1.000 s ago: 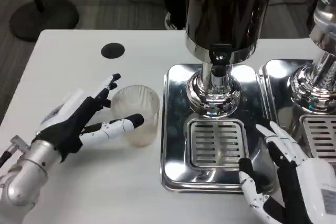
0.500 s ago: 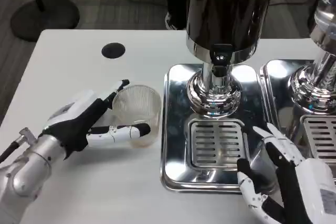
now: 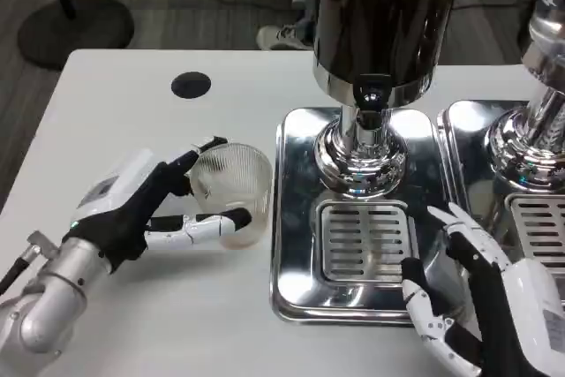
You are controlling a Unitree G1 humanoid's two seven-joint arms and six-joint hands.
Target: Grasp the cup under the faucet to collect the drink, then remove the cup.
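Note:
A clear ribbed cup (image 3: 233,184) stands upright on the white table, just left of the steel drip tray (image 3: 296,218). My left hand (image 3: 141,205) is closing around it from the left: the thumb lies across its near side and the fingers (image 3: 208,145) curl against its far rim. The faucet (image 3: 369,100) hangs under the dark drink tank (image 3: 384,15), above the slotted grate (image 3: 365,240), with nothing beneath it. My right hand (image 3: 481,297) hovers open at the tray's near right corner, fingers spread.
A second shiny dispenser (image 3: 534,139) with its own tray stands at the right edge. A black round disc (image 3: 190,86) lies on the table behind the cup. Bare table (image 3: 132,306) extends to the left and front.
My left hand has slid right and begun closing around the cup; its thumb now reaches across the cup's front. The cup has barely moved. The right hand has stayed almost still.

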